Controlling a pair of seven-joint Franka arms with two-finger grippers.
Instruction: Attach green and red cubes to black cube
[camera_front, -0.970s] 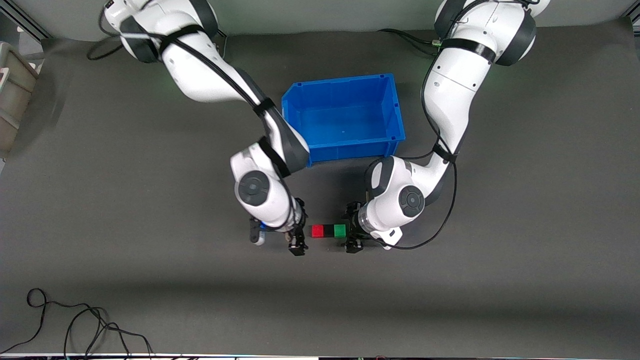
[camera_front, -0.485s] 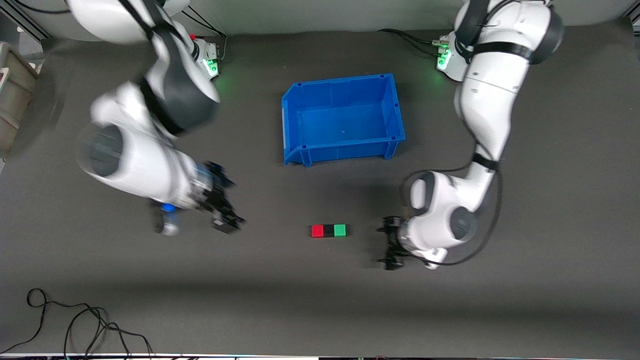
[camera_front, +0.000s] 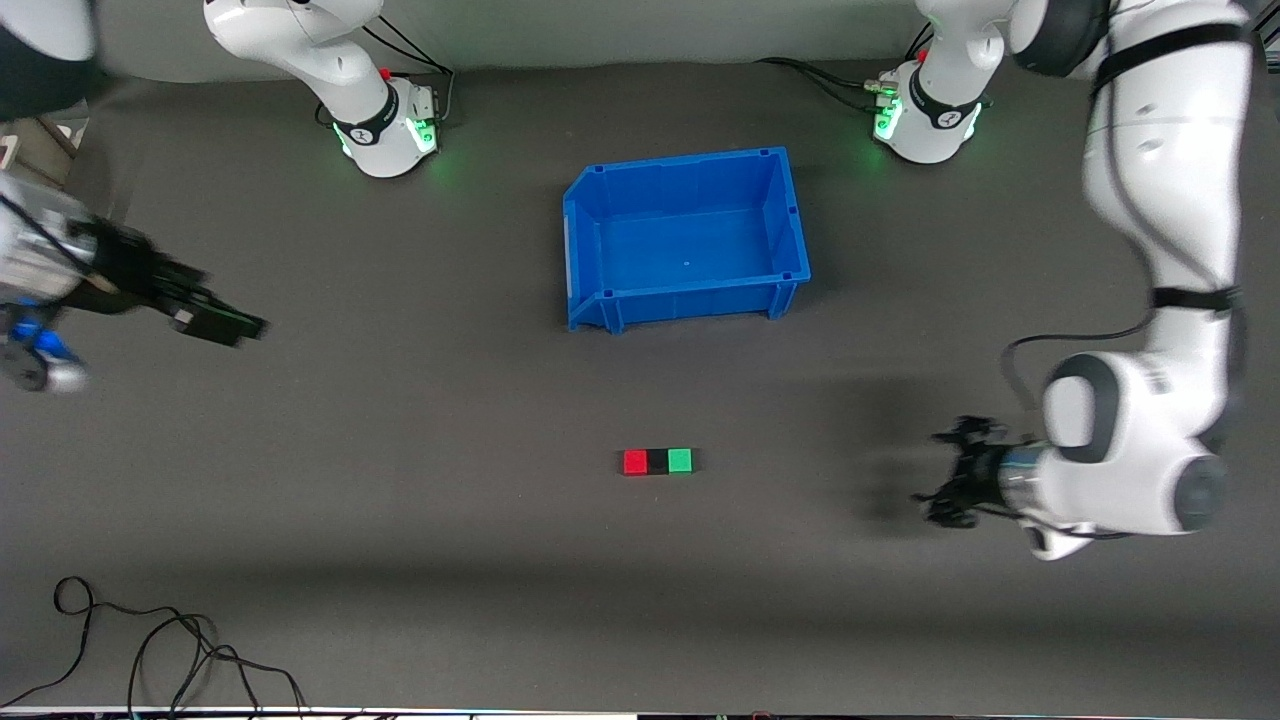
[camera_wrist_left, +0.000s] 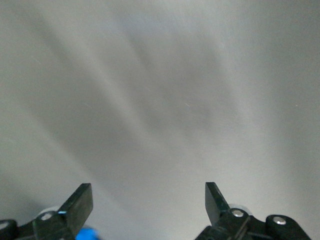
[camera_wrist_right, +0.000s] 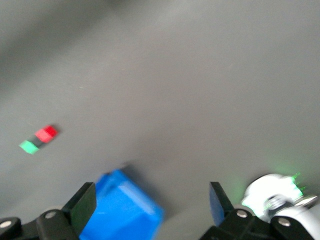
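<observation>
The red cube (camera_front: 634, 461), black cube (camera_front: 657, 461) and green cube (camera_front: 680, 461) lie joined in one row on the dark mat, black in the middle, nearer the front camera than the blue bin. My left gripper (camera_front: 940, 480) is open and empty, well off toward the left arm's end of the table; its wrist view shows its jaws (camera_wrist_left: 148, 200) over bare mat only. My right gripper (camera_front: 225, 322) is open and empty, up in the air near the right arm's end. Its wrist view (camera_wrist_right: 150, 202) shows the red cube (camera_wrist_right: 46, 133), black cube (camera_wrist_right: 38, 139) and green cube (camera_wrist_right: 30, 146) far off.
An empty blue bin (camera_front: 680, 300) stands in the middle of the table, farther from the front camera than the cubes; it also shows in the right wrist view (camera_wrist_right: 122, 207). Loose black cables (camera_front: 150, 640) lie at the near edge toward the right arm's end.
Both grippers have drawn away from the row of cubes, each toward its own end of the table, the right one also rising. The three cubes have stayed put, joined.
</observation>
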